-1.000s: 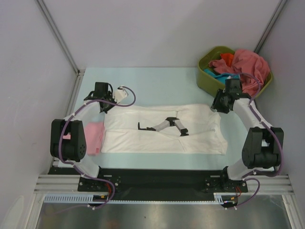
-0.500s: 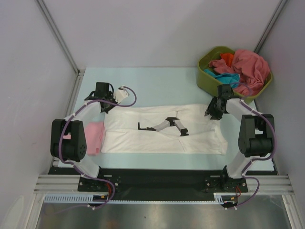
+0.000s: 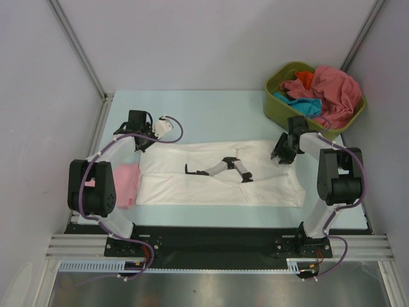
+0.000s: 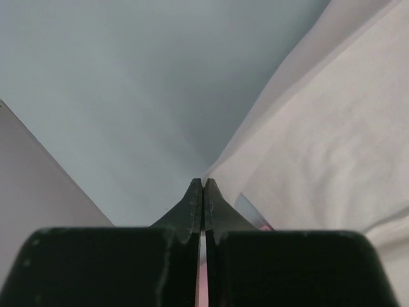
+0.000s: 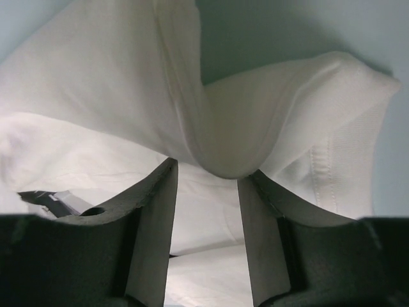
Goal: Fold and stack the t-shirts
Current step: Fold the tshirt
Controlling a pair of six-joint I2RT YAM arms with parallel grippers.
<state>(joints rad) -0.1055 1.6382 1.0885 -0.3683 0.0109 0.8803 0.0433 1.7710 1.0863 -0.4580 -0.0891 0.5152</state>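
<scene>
Cloth covers the middle of the pale blue table (image 3: 211, 112): the white t-shirt (image 3: 192, 176) lies spread flat between the two arms, long side running left to right, with small dark marks (image 3: 220, 167) near its centre; its far right corner is bunched up rather than flat; the right gripper (image 5: 208, 171) is at that corner, jaws part open around a thick fold of the white cloth that is not yet gripped; in the right wrist view the fabric rises in a tent toward the fingertips, a stitched hem showing at the right, and the table shows beyond it; the left gripper (image 4: 202, 187) is at the shirt's far left corner, jaws pressed tight together with no gap; in the left wrist view its tips sit right at the edge of the white cloth, bare table to the left; whether any fabric is pinched between them I cannot tell; the pink t-shirt (image 3: 126, 179) lies just beside the white one's left edge, partly hidden under the left arm; the olive-green tub (image 3: 276, 86) stands at the far right corner of the table, well apart from the spread shirt, heaped with a rose-red t-shirt (image 3: 335, 89) spilling over its rim, an orange t-shirt (image 3: 305, 77) behind it and a teal t-shirt (image 3: 300, 104) at the near side.
</scene>
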